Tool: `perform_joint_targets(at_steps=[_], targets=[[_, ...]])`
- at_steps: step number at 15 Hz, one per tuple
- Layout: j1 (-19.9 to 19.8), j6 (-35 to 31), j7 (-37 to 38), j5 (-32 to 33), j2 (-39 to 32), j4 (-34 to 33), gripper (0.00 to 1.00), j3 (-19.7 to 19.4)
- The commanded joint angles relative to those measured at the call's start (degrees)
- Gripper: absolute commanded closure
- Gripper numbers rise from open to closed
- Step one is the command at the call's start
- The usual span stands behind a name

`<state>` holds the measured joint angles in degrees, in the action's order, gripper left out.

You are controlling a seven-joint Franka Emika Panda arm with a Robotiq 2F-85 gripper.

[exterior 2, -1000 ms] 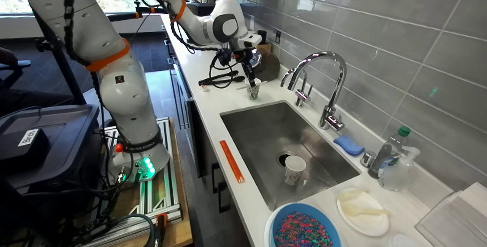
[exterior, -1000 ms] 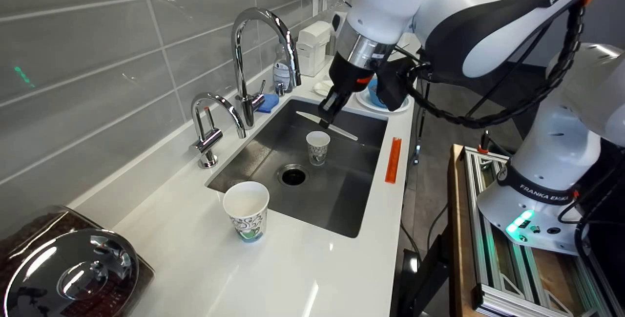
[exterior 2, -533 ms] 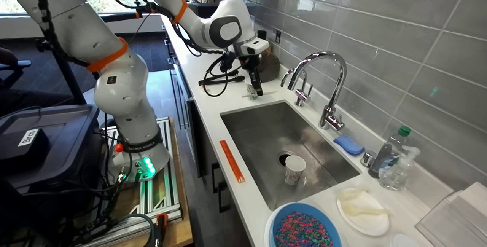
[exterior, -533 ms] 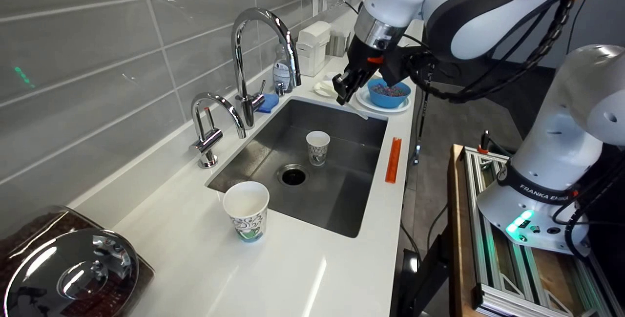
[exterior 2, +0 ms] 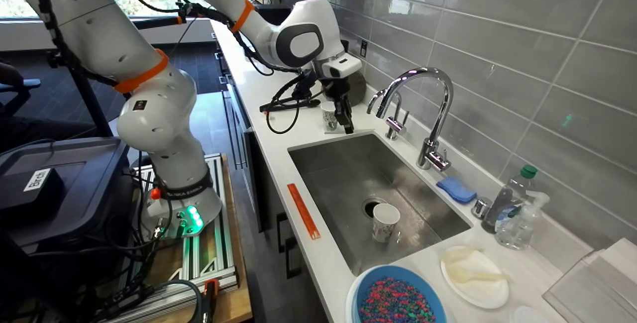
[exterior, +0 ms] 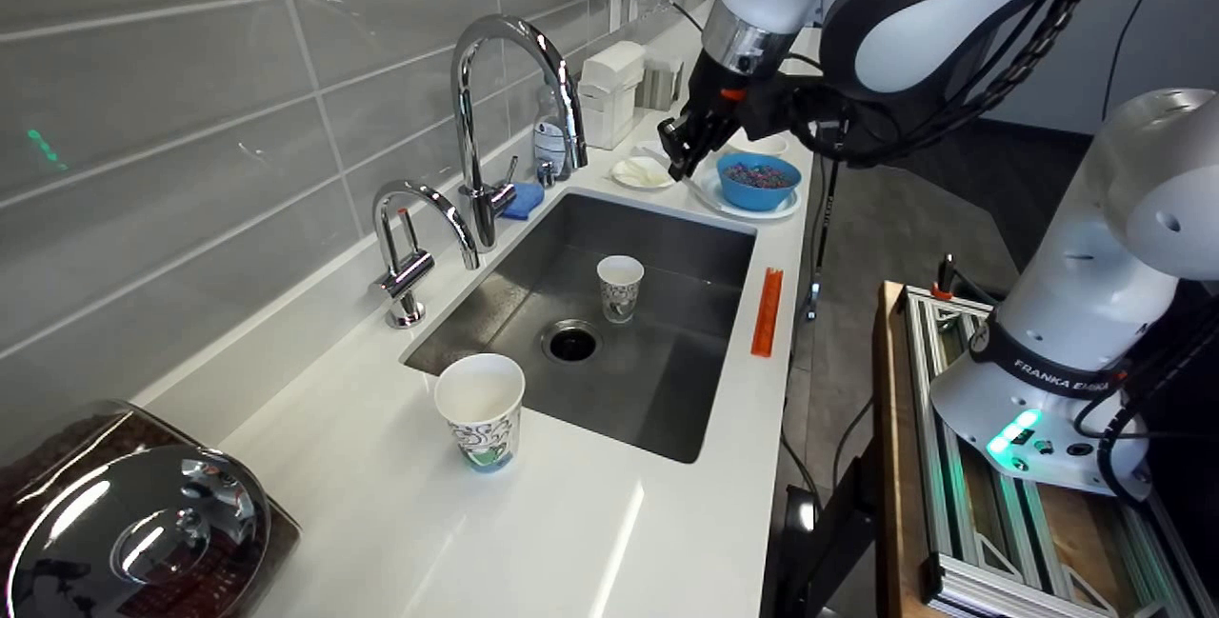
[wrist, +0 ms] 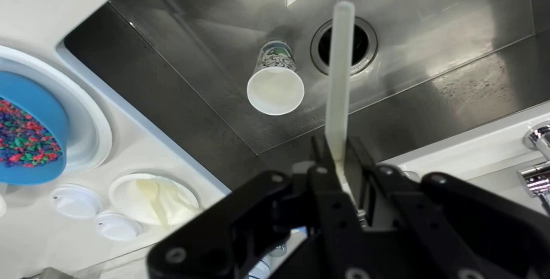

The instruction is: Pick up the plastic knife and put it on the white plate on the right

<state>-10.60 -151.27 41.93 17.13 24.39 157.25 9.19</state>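
Note:
My gripper [wrist: 336,143] is shut on the pale plastic knife [wrist: 340,68], which sticks out ahead of the fingers above the sink. In an exterior view, the gripper [exterior: 674,170] holds the knife [exterior: 705,196] high, its near end sticking out beyond the fingers. In an exterior view, the gripper [exterior 2: 349,128] and the knife [exterior 2: 366,130] show before the far cup. The small white plate [exterior 2: 483,295] lies on the counter past the sink with pale utensils on it. It also shows in an exterior view [exterior: 640,186] and in the wrist view [wrist: 128,201].
A blue bowl [exterior 2: 362,283] of coloured bits stands on a larger white plate [exterior: 729,211]. One paper cup [exterior: 619,289] stands in the sink [exterior: 657,370], another [exterior: 481,408] on the counter. Tall tap [exterior: 519,28], soap bottles [exterior 2: 517,218], sponge [exterior 2: 456,189] and orange strip [exterior: 767,311] are around the sink.
My gripper has carried the knife from above the sink towards the sink end with the plates and bowl. In an exterior view it has shifted up and right. The other objects stay put.

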Motion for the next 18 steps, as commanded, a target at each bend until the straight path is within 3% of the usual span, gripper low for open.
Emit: perform_joint_targets(at_steps=[1,2,3,10,13,18], targets=[[-0.59,0.06,-0.54,-0.69,0.15,0.01,0.85,0.64],[-0.59,0.06,-0.54,-0.71,0.17,0.02,0.85,0.64],[-1.74,0.27,0.93,-0.47,-0.45,-0.79,0.96,0.72],[-12.83,0.04,6.61,1.84,-12.2,-14.36,0.96,-5.11],[-12.08,-0.3,4.32,4.04,-19.26,-20.46,0.96,-7.87],[-6.65,-0.65,-5.18,2.96,-29.51,-27.45,0.96,-13.28]])
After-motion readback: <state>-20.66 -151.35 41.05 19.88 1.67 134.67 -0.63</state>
